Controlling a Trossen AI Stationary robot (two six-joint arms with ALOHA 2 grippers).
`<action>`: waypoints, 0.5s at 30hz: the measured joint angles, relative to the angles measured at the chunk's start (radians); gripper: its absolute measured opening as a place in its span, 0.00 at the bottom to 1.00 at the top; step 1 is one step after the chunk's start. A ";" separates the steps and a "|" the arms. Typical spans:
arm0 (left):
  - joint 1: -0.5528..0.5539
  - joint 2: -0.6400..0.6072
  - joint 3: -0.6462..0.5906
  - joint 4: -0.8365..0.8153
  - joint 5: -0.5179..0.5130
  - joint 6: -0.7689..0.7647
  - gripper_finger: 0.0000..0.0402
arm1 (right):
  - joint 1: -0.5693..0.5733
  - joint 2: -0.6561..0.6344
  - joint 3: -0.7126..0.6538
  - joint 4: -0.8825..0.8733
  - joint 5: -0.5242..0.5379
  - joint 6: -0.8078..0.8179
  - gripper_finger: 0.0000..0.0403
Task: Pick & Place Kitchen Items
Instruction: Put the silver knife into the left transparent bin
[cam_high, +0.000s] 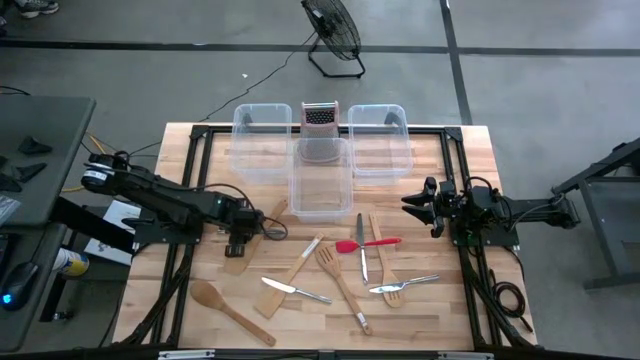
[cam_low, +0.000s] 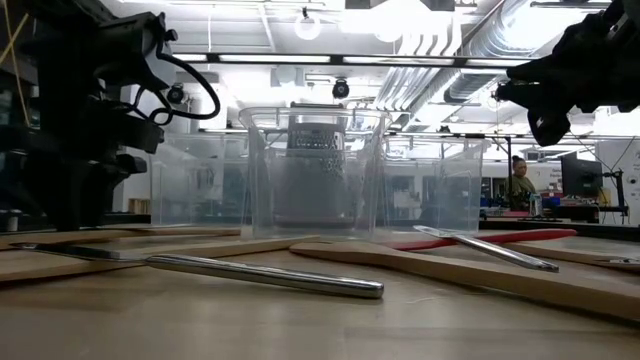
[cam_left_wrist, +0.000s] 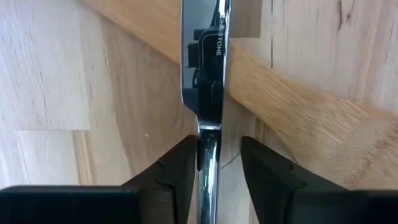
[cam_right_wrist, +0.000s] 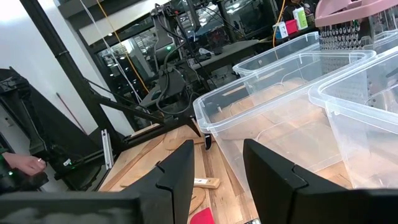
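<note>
- Silver steel is what the left end effector (cam_left_wrist: 210, 163) is after: its two dark fingers (cam_left_wrist: 177, 171) stand on either side of the handle of a silver metal table knife (cam_left_wrist: 205, 74), low over the left part of the pale wooden table (cam_high: 470, 160).
- From the left wrist view the fingers look drawn in close to the handle, but a sliver of gap shows on one side, so I judge the clench is under way, not a firm hold.
- That knife lies with its blade across a flat pale wooden spatula (cam_left_wrist: 298, 106), which props it a little off the table; that probably makes the handle easier to pinch.
- Right end effector (cam_right_wrist: 217, 165) hangs in the air at the right edge, fingers parted with nothing between them, facing the clear plastic rectangular bins (cam_right_wrist: 292, 93); it seems to be waiting clear of the other arm's work.
- Remaining utensils lie scattered in front of the bins: a red-headed spatula (cam_high: 368, 243), a wooden spoon (cam_high: 228, 309), a slotted wooden spatula (cam_high: 342, 284), and more metal knives and forks (cam_high: 402, 286).
- Bins look empty in the high view, so sorting seems barely begun.
</note>
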 joint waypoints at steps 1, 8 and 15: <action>0.000 0.005 0.000 0.000 0.000 0.000 0.31 | 0.000 0.000 0.000 0.000 0.000 0.000 0.32; 0.000 0.046 0.000 0.006 -0.005 0.001 0.31 | 0.000 0.000 0.000 0.000 0.000 0.000 0.32; 0.000 0.055 0.001 0.008 -0.022 -0.004 0.31 | 0.000 0.000 0.000 0.000 0.000 0.000 0.32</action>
